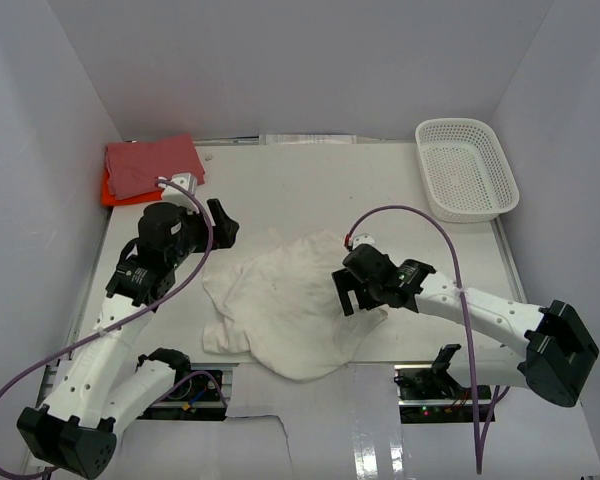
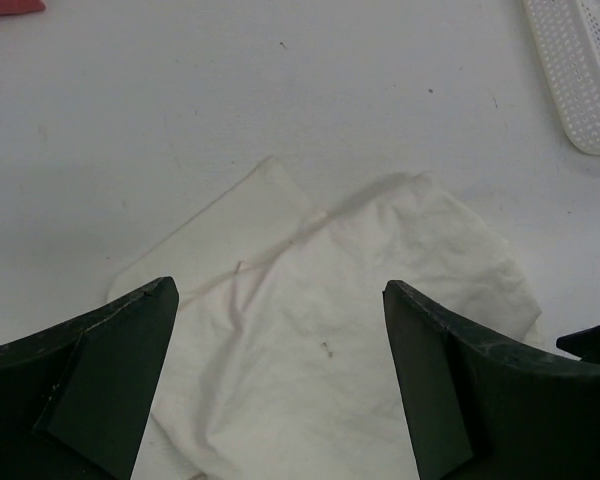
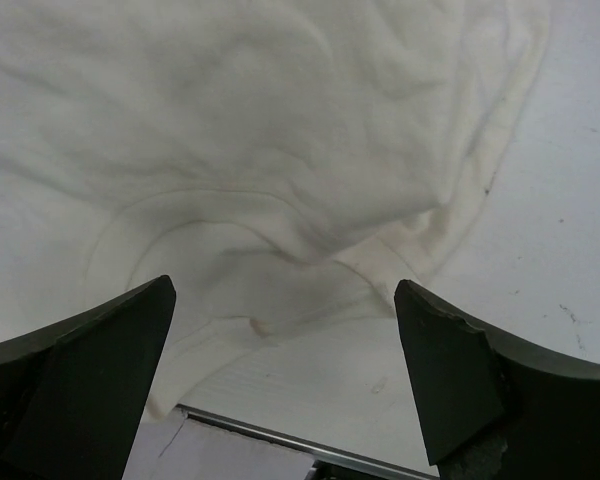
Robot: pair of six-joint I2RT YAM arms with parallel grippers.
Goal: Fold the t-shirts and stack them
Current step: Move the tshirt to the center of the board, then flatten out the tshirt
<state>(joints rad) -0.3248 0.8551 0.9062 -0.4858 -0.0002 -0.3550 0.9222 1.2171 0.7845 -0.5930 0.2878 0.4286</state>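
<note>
A cream t-shirt [image 1: 280, 305] lies crumpled and unfolded in the middle of the table. At the back left a folded dusty pink-red t-shirt [image 1: 152, 165] rests on a bright orange t-shirt [image 1: 113, 190], of which only an edge shows. My left gripper [image 1: 225, 222] hovers open above the cream shirt's [image 2: 320, 330] far left part, nothing between its fingers [image 2: 120, 350]. My right gripper [image 1: 346, 293] stands open over the shirt's right side, above its hem [image 3: 380, 260] near the table's front edge. Neither gripper [image 2: 278, 300] [image 3: 283, 290] holds cloth.
A white plastic mesh basket [image 1: 467, 168] stands at the back right, its rim [image 2: 585, 70] also in the left wrist view. White walls close in the table on three sides. A metal strip [image 3: 280, 435] marks the near table edge under the right gripper.
</note>
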